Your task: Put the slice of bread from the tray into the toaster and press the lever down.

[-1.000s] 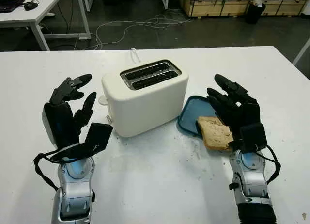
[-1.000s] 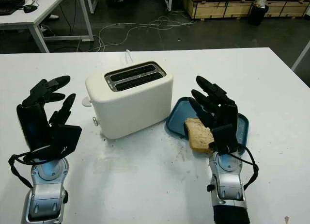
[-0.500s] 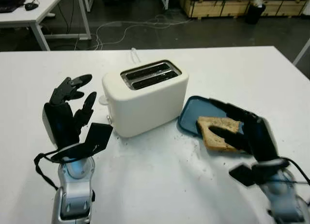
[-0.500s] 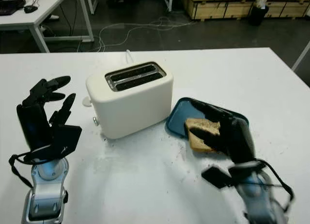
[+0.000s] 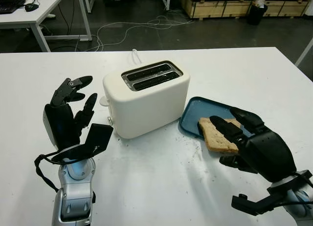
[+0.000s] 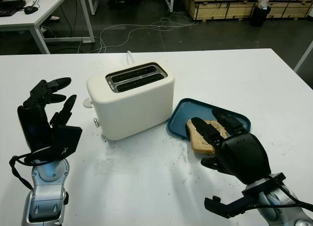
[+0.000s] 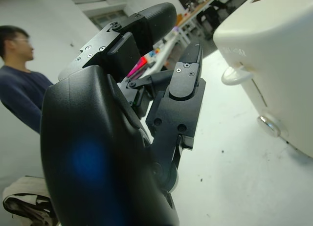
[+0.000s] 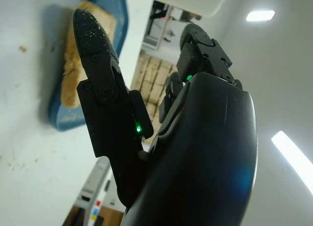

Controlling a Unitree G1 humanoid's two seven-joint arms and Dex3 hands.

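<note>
I have the right hand (image 5: 244,140) lowered over the blue tray (image 5: 195,110), palm down, its fingers (image 5: 224,129) stretched across the slice of bread (image 5: 217,137). The fingers lie over the slice without closing on it; I read the hand as released, holding nothing. The bread sits at the near edge of the tray, partly overhanging onto the white table (image 5: 161,187), to the right of the toaster (image 5: 145,96).

My left hand (image 5: 68,113) stands upright to the left of the toaster, palm toward it, open and clear of it.

The right hand's shell covers the near right part of the slice and tray, so I cannot tell whether the fingertips actually touch the bread. The toaster's lever is on its left side, facing my left hand.

The toaster is a smooth cream box with rounded corners and two dark metal slots on top. The tray is shallow, hard, rounded. The bread is coarse and brown-crusted. Crumbs speckle the table.
</note>
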